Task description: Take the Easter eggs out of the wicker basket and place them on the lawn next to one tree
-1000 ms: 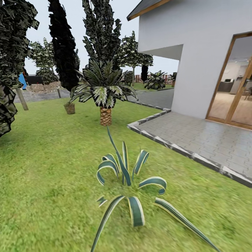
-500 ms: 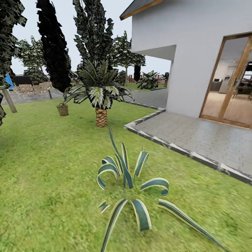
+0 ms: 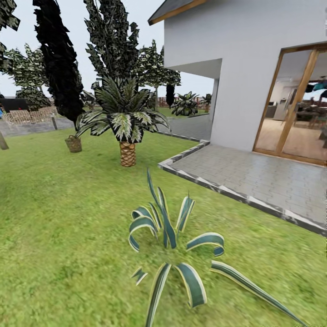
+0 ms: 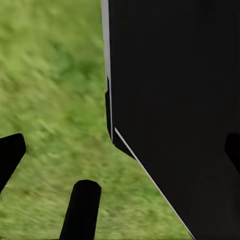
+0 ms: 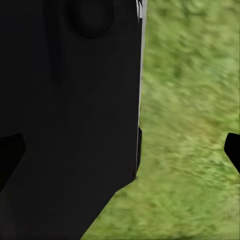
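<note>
Stood on the lawn (image 3: 68, 218) with the wicker basket (image 3: 73, 144) far ahead beside a short palm (image 3: 127, 127). Left gripper (image 4: 120, 150) and right gripper (image 5: 122, 145) fingertips apart.

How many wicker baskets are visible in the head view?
1. The brown woven wicker basket stands on the green lawn, far off, just beyond-left of the short scaly-trunked palm. Others may be hidden behind plants.

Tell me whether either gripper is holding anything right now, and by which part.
Nothing is held. Both wrist views show spread jaws with only mottled green lawn and the robot's black body between them; the brown wicker basket stands far off.
</note>
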Robot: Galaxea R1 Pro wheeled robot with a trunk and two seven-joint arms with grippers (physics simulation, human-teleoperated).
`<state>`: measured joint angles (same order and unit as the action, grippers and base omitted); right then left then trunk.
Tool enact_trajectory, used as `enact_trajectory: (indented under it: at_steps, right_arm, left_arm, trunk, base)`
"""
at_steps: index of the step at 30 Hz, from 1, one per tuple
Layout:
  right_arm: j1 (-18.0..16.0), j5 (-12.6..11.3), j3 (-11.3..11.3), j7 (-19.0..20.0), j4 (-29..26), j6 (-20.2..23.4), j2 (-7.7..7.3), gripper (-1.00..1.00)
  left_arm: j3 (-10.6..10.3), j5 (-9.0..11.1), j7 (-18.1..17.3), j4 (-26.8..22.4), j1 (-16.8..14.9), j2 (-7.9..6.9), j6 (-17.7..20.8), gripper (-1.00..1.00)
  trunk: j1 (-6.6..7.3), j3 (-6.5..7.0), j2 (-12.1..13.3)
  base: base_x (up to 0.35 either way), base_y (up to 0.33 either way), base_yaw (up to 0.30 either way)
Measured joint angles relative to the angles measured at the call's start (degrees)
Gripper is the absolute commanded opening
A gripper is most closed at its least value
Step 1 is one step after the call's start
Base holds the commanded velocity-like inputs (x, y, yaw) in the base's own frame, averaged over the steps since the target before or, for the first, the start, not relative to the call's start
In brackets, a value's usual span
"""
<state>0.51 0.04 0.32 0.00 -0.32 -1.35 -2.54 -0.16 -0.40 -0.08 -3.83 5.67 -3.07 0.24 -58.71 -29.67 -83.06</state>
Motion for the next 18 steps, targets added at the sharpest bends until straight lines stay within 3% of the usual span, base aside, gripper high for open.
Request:
enact_trajectory:
  at_steps: [18]
  right_arm:
    - [-0.01,0.04,0.00,0.00,0.00,0.00,0.07,1.00]
  left_arm:
    - [0.00,0.00,0.00,-0.01,0.01,0.00,0.00,1.00]
  trunk:
    - [0.00,0.00,0.00]
  base:
    - [0.124,0.294,-0.008]
